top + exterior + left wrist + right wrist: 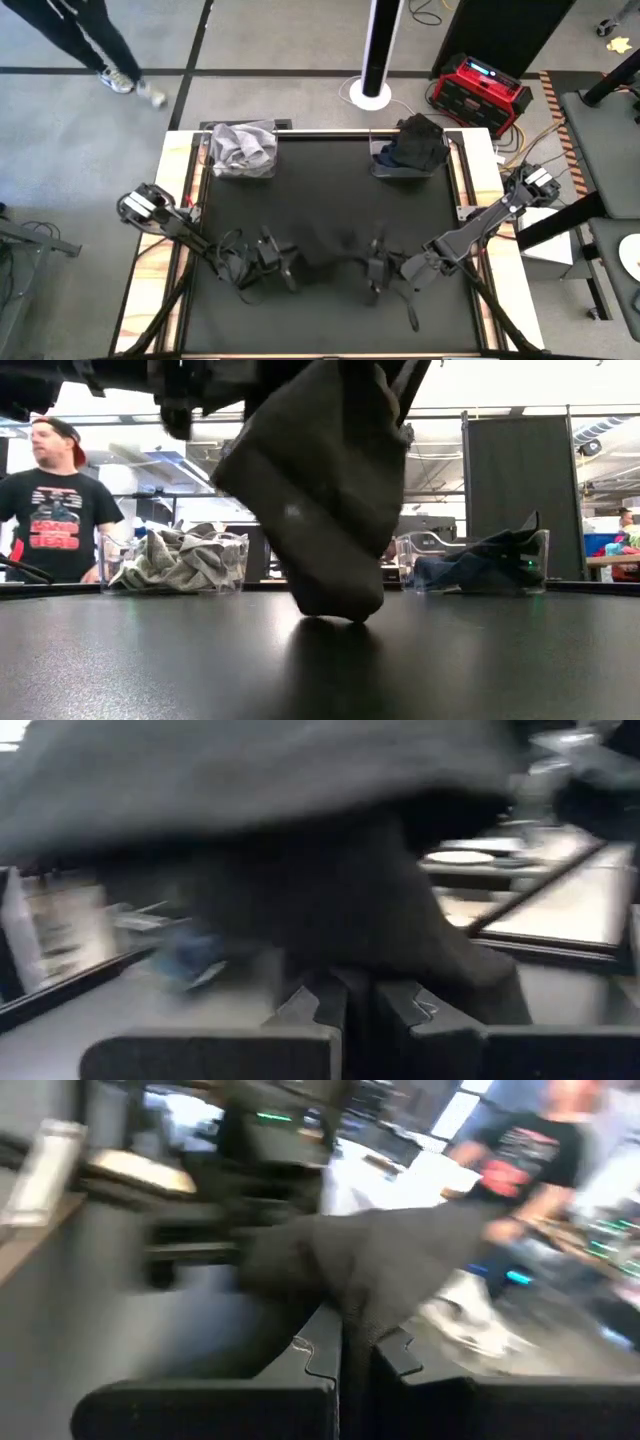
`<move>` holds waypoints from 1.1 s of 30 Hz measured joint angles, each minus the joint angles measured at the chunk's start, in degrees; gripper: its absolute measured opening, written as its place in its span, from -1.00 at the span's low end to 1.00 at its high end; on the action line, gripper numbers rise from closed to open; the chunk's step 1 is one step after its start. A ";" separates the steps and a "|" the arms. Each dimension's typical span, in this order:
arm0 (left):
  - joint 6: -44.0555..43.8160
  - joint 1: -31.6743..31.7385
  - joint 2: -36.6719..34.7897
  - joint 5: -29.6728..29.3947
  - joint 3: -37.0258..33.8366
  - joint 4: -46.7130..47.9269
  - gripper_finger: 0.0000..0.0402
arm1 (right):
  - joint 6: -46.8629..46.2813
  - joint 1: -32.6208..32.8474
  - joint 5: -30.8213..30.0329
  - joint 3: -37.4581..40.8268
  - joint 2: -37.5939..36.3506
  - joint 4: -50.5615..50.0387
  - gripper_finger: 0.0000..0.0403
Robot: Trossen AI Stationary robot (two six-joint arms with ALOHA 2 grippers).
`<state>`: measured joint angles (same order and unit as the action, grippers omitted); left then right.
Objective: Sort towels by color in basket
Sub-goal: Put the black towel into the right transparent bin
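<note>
A black towel (pixel 320 490) hangs between my two grippers over the middle of the table, and its lowest fold (pixel 335 605) touches the black table top. My left gripper (pixel 288 265) and my right gripper (pixel 372 270) face each other near the table's middle, each shut on the towel. At the far edge stand two clear baskets. The left one (pixel 240 148) holds white and light grey towels. The right one (pixel 412 145) holds dark and navy towels. My left gripper pinches a part of the black towel (pixel 350 960) between its two shut fingers, coming in level from the table's left. The cloth spreads away beyond the fingers. Blur hides whether it holds an edge or a fold. My right gripper pinches a bunched corner or fold of the towel (pixel 355 1305) between its two shut fingers, coming in about level from the table's right. The cloth hangs down from the hold, and its lower end is on the table.
A person in a black shirt (pixel 50 510) stands beyond the table's far left corner. A red box (pixel 480 90) sits on the floor past the far right corner. The black table top (pixel 330 200) lies bare between the baskets and the grippers.
</note>
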<state>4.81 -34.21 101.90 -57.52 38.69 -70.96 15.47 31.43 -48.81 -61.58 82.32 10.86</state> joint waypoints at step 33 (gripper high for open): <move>18.84 -0.11 -7.87 0.93 -6.55 -19.06 -1.00 | -14.35 1.96 18.79 -4.50 8.88 -8.45 0.58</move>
<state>23.65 -34.32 94.03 -56.59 32.14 -90.02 1.12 33.40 -30.01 -66.08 91.21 2.40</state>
